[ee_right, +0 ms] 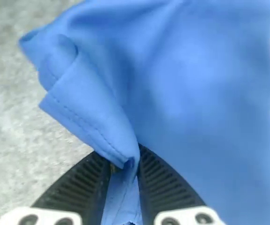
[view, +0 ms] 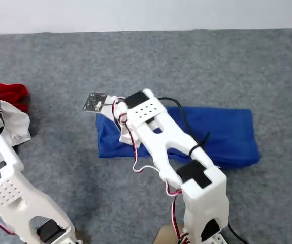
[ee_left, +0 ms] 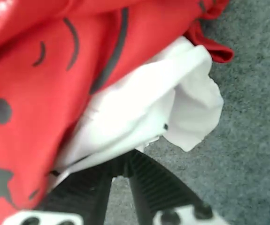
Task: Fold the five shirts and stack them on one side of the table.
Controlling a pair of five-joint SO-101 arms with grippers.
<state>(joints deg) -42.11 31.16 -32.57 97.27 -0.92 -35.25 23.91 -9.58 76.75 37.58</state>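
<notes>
Pinching the blue shirt (view: 227, 134) by its frame-left hem, the right gripper (ee_right: 124, 173) should draw it flat across, edges matched — the left gripper (ee_left: 120, 171), far left, clamps the white shirt (ee_left: 191, 93).

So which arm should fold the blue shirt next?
Right. The right end effector pinches the hem of the blue shirt, so it could probably carry the fold over. The left end effector is off to the side, closed on the white shirt beside the red shirt.

Blue shirt (view: 227, 132) spans mid-table — bare grey table (view: 186, 61) beyond it.
</notes>
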